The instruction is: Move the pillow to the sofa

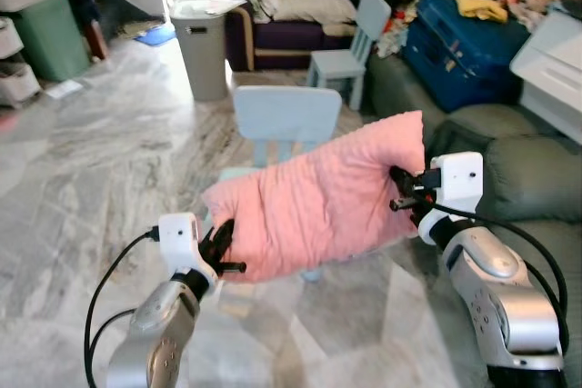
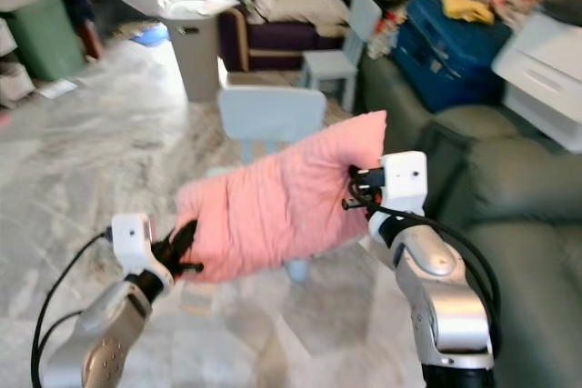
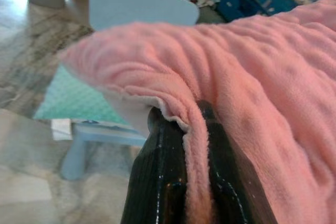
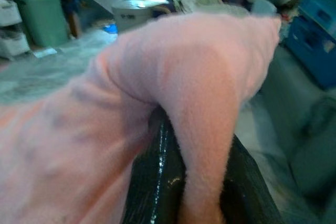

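Your grey bin (image 1: 202, 47) far back with its lid on, your pink pillow (image 1: 323, 197) up in the air above the floor, beside the green sofa (image 1: 518, 179), left end effector (image 1: 221, 250) pinching its low end, right end effector (image 1: 405, 190) pinching its high end, both arms reaching forward.

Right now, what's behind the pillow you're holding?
Behind the pink pillow, held by the left gripper and right gripper, stands a light blue chair; its seat and legs are mostly covered.
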Controlling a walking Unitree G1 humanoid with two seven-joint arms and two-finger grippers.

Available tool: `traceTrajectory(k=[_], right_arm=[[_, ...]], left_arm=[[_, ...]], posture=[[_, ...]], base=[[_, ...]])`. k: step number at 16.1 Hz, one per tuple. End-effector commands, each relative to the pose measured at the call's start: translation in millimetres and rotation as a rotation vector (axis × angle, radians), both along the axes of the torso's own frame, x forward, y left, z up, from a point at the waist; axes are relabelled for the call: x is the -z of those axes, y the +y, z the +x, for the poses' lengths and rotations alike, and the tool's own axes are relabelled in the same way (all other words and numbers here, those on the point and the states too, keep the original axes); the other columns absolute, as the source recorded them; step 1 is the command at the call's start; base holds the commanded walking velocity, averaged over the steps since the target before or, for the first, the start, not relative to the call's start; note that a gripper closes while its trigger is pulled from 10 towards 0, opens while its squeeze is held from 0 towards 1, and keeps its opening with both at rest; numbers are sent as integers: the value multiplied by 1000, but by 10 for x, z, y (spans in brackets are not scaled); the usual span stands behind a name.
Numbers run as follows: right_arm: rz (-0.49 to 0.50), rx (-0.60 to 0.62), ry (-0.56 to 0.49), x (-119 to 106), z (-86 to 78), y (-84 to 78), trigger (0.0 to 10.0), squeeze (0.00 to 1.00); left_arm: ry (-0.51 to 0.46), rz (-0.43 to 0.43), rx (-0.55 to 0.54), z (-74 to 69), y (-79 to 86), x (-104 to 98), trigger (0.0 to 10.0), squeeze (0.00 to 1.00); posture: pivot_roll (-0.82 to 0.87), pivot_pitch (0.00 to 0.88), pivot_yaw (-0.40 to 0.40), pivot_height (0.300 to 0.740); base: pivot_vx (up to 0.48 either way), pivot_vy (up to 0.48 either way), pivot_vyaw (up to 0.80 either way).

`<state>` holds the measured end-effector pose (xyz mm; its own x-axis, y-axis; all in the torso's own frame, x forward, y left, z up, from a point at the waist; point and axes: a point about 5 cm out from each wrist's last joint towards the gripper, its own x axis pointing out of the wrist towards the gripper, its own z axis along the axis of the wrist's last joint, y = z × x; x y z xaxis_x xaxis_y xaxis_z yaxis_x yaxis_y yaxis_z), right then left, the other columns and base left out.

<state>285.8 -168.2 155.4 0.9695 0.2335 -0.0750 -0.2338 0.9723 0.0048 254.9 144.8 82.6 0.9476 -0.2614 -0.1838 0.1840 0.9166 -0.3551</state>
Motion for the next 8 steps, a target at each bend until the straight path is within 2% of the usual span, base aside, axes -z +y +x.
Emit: traceTrajectory(k=[1, 3, 6, 7, 8], right_arm=[[7, -16, -55, -129, 25, 44, 10000, 0], [9, -17, -58, -133, 31, 50, 10000, 0], [12, -19, -60, -132, 33, 61, 10000, 0], [17, -20, -62, -132, 35, 71, 10000, 0], [17, -20, -62, -132, 36, 74, 10000, 0]], left_arm=[[-38, -22, -14, 42, 38, -90, 10000, 0], [-49, -33, -37, 68, 81, -117, 10000, 0], [-62, -1, -51, 87, 112, -136, 10000, 0], [-78, 59, -55, 112, 141, -152, 10000, 0], [-80, 78, -58, 119, 152, -154, 10000, 0]], posture=[[-64, 0, -17, 740], [-62, 0, -15, 740], [-59, 0, -13, 740], [-55, 0, -11, 740], [-55, 0, -11, 740]], base=[[0, 0, 0], [0, 0, 0], [0, 0, 0], [0, 0, 0], [0, 0, 0]])
